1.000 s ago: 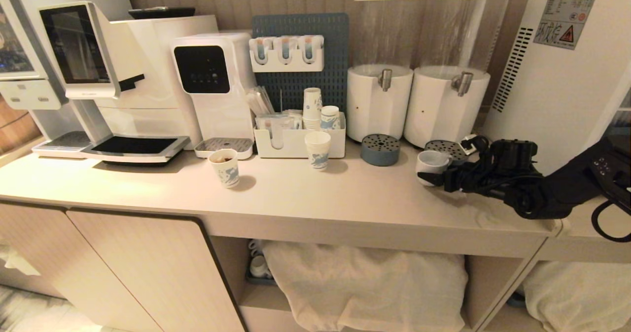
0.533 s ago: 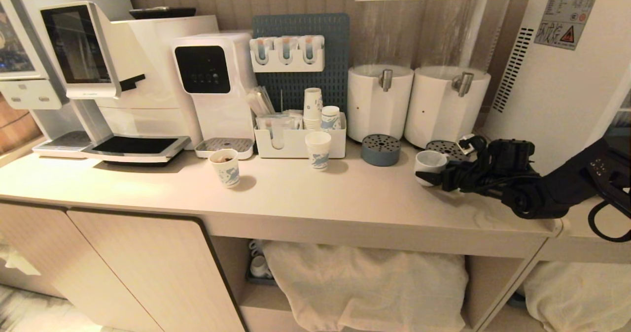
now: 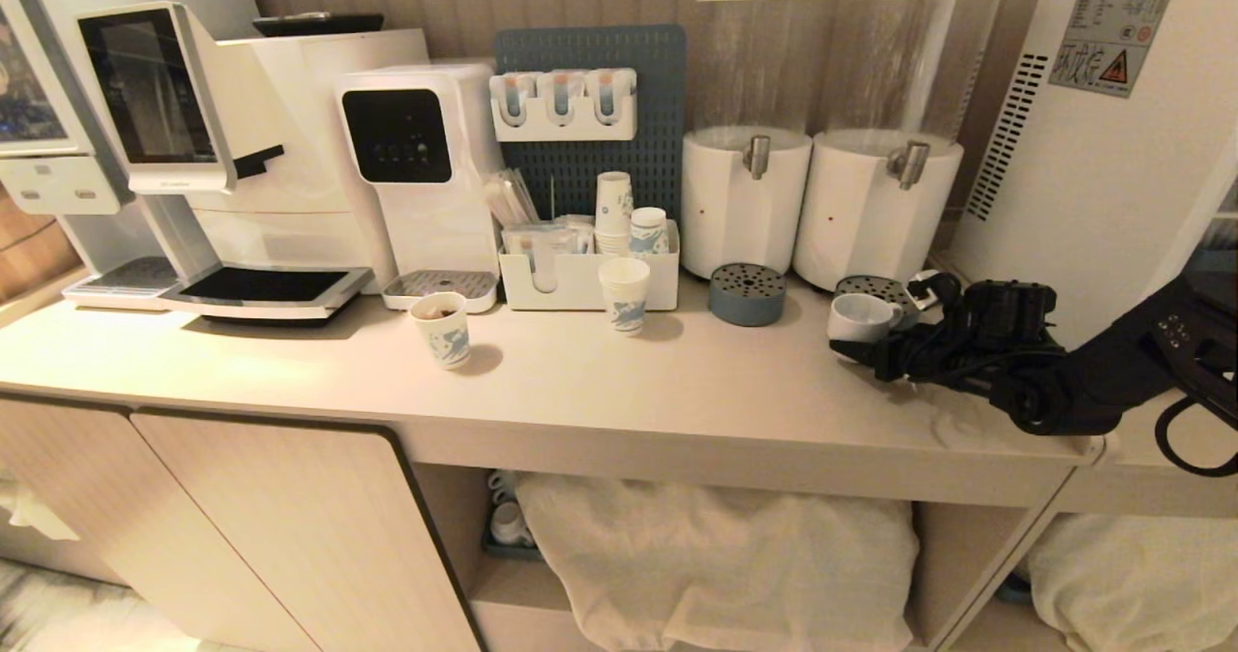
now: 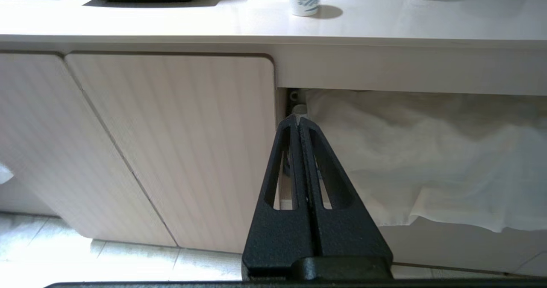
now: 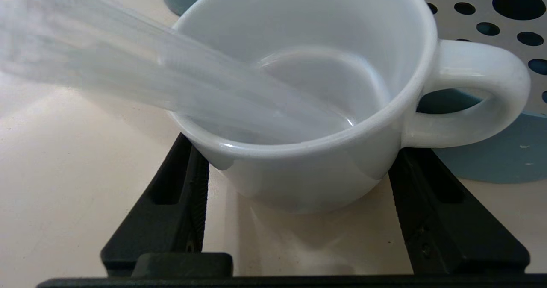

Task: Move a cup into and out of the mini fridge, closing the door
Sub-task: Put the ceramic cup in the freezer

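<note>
Near the desk's [image 3: 580, 381] right end, toward its back edge: the cup [image 3: 857, 317], upright on the desktop, handle turned toward the perforated grey drip tray [image 3: 875, 290] just behind it. Around the cup, low on its body: the right claw [image 3: 851, 346], reaching in level from the right, jaws part-way open with one finger on either side of the body. In the right wrist view, the cup [image 5: 307, 108] sits between the two black fingers [image 5: 179, 202], close against both; firm grip or mere contact, cannot tell. Just behind the arm, at the desk's far right: the mini fridge [image 3: 1083, 149], vent slots and warning sticker on its side. Below the desk's front edge, before a cabinet door [image 4: 171, 151]: the left claw [image 4: 298, 121], fingers pressed together, holding nothing.
</note>
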`<state>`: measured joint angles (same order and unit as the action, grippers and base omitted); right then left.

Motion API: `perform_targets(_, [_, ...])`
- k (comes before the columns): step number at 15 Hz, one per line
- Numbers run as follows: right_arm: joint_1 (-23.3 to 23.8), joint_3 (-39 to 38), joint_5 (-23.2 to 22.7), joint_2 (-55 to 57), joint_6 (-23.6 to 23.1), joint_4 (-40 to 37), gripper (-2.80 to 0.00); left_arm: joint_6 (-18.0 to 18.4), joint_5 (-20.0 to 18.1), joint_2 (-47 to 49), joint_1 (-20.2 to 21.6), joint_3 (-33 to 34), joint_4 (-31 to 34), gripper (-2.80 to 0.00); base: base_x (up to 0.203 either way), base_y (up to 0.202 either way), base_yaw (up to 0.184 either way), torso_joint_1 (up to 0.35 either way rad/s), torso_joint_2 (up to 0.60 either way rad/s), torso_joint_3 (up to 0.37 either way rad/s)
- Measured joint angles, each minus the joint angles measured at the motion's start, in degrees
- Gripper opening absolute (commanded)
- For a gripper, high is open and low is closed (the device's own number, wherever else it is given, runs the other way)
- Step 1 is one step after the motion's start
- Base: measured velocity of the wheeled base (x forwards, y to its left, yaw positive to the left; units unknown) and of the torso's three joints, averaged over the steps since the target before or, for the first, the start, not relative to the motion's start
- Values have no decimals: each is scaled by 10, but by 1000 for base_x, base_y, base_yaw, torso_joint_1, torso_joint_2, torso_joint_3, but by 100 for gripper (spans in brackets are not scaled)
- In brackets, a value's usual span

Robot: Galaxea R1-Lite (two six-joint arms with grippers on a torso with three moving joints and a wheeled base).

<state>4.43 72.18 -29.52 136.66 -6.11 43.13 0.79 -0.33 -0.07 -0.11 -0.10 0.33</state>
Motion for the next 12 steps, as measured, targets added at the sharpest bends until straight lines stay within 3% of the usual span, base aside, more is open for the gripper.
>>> perform_targets(12, [14, -43, -9, -62, 35, -4, -280, 0, 0, 0, 0, 0, 0, -280, 0, 0, 0, 0, 0, 0])
